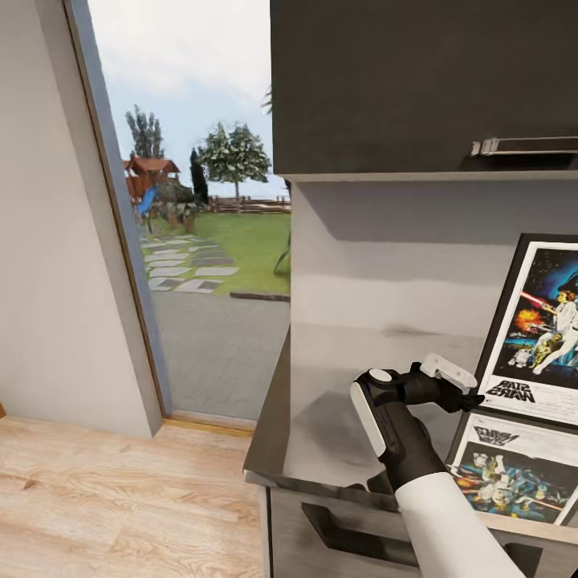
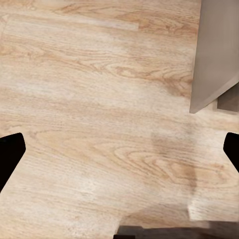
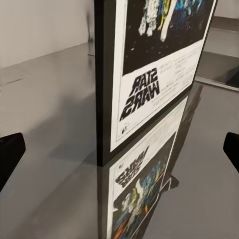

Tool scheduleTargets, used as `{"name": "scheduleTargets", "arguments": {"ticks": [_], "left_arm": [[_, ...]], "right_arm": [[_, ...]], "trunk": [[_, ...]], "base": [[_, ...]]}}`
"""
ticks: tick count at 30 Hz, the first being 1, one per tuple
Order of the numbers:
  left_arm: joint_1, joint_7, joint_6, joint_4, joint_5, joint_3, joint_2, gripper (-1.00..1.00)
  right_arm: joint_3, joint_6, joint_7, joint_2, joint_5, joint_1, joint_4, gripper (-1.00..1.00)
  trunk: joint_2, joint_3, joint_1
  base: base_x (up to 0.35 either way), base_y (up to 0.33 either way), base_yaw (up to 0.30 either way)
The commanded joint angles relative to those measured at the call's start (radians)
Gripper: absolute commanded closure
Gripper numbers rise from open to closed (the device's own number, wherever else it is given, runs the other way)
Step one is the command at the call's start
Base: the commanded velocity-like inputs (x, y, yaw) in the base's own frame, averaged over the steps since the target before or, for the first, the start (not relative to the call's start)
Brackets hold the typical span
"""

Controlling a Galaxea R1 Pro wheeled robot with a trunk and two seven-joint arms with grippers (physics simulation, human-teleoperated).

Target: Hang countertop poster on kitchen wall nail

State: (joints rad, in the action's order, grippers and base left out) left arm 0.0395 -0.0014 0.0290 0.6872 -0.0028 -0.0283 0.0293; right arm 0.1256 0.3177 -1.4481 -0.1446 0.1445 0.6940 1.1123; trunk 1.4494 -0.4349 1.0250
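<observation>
So the framed Star Wars poster (image 1: 539, 325), upright rectangle with a thin black frame, white border and blue-black artwork, is standing on its bottom edge on the dark grey glossy kitchen countertop (image 1: 321, 401), leaning back toward the pale grey wall (image 1: 385, 257). You can see its mirror image in the shiny slab right below it.

The right gripper (image 1: 461, 385), black and white, sits just beside the poster's lower left corner, pretty much at the frame edge. From the right wrist camera the poster (image 3: 149, 74) is dead ahead and close, frame edge facing in, with both fingertips (image 3: 10, 154) way out at the sides, so it's spread wide and not touching anything.

The left gripper (image 2: 119, 159) is spread too, fingertips far apart, looking down at light wood plank floor (image 2: 89, 124) with a grey cabinet corner (image 2: 214, 55) off ahead.

Black upper cabinet (image 1: 417, 80) hangs above the right gripper.
</observation>
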Motion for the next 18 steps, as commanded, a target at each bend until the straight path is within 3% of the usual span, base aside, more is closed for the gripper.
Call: {"name": "scheduleTargets", "arguments": {"ticks": [1, 18], "left_arm": [[0.0, 0.0, 0.002, 0.001, -0.001, -0.001, 0.0, -1.0], [0.0, 0.001, 0.003, 0.006, -0.001, -0.002, -0.007, -1.0]], "right_arm": [[0.002, 0.011, -0.006, 0.0, 0.006, 0.001, 0.001, -1.0], [0.003, 0.001, -0.006, 0.0, 0.007, 0.003, 0.031, -1.0]], "trunk": [[0.001, -0.001, 0.0], [0.001, -0.001, 0.0]], "base": [[0.003, 0.0, 0.0], [0.0, 0.0, 0.0]]}}
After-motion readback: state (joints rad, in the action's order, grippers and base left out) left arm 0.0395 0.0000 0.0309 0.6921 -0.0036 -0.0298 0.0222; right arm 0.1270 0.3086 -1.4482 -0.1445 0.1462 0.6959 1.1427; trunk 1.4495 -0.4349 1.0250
